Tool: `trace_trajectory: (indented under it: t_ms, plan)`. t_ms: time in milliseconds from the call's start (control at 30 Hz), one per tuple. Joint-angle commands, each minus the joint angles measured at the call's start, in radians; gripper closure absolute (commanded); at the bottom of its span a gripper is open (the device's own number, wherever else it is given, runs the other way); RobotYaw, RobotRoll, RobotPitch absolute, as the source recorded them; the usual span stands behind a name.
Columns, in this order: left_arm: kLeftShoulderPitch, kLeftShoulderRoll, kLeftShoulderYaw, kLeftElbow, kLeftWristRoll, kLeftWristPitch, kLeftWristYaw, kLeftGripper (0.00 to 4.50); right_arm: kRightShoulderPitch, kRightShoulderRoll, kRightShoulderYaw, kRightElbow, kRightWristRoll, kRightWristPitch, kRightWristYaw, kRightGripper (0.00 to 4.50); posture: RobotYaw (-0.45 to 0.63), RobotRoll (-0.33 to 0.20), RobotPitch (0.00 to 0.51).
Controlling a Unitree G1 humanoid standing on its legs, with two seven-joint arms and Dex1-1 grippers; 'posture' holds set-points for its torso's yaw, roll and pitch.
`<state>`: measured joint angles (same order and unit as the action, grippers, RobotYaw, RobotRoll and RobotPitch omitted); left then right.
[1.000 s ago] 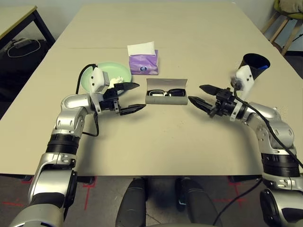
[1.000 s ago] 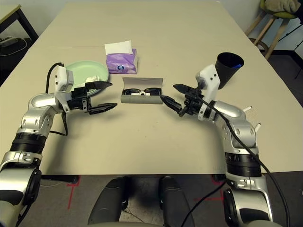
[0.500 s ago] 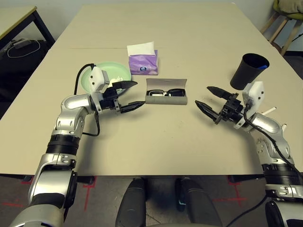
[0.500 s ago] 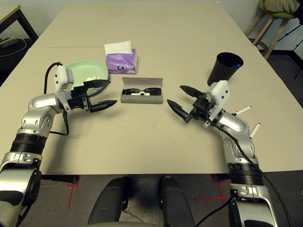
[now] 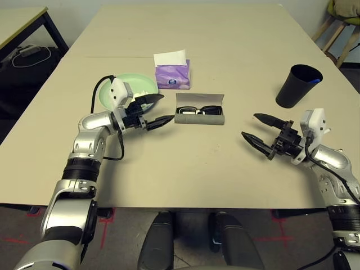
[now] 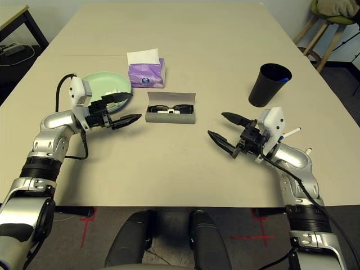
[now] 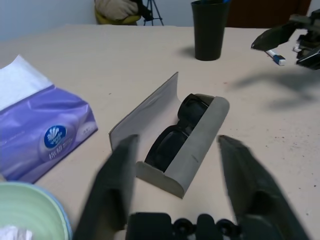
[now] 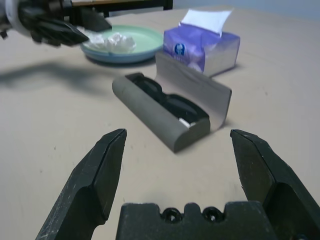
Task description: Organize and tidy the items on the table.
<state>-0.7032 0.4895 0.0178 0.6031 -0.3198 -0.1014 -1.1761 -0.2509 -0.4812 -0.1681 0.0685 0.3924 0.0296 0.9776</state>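
Note:
A grey glasses case (image 5: 199,118) lies open mid-table with black sunglasses (image 5: 199,109) inside and its lid standing up. My left gripper (image 5: 168,107) hovers just left of the case, open and holding nothing. Behind it sits a mint green plate (image 5: 124,93) on a pale blue one, with crumpled white tissue (image 8: 115,41) on top. The purple tissue box (image 5: 172,76) stands behind the case. My right gripper (image 5: 248,125) is open and empty, well to the right of the case. A black cup (image 5: 298,85) stands far right, and a white pen (image 6: 292,131) lies by my right wrist.
The beige table (image 5: 185,163) has bare room in front of the case and across its far half. A smaller tan table (image 5: 17,17) with black legs stands at the far left, and a wooden chair (image 5: 340,28) at the far right.
My right arm has pulled back from the case toward the table's right front, still open. My left gripper has edged toward the back of the table and its fingers have narrowed.

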Motion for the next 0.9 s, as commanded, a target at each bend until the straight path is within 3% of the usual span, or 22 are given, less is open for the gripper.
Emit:
trace_trajectory:
  t_ms: [33,167,333,900]
  plan:
    - [-0.021,-0.004,-0.005,0.055,0.028,-0.041,-0.014,3.01,0.008,-0.016,0.018,-0.015,0.002,0.019,-0.001,0.00,0.13,0.000,0.138]
    - [-0.062,-0.018,0.012,0.130,0.056,-0.037,0.076,4.48,-0.008,-0.015,0.025,-0.009,0.006,0.023,-0.004,0.00,0.13,0.000,0.139]
    - [-0.128,-0.049,0.017,0.232,0.131,-0.072,0.272,4.48,-0.014,-0.008,0.027,0.000,0.016,0.025,-0.010,0.00,0.13,0.000,0.142]
    - [-0.316,-0.151,-0.016,0.488,0.281,-0.112,0.505,4.48,0.008,-0.010,0.037,-0.053,0.024,0.066,-0.047,0.00,0.11,0.000,0.153]
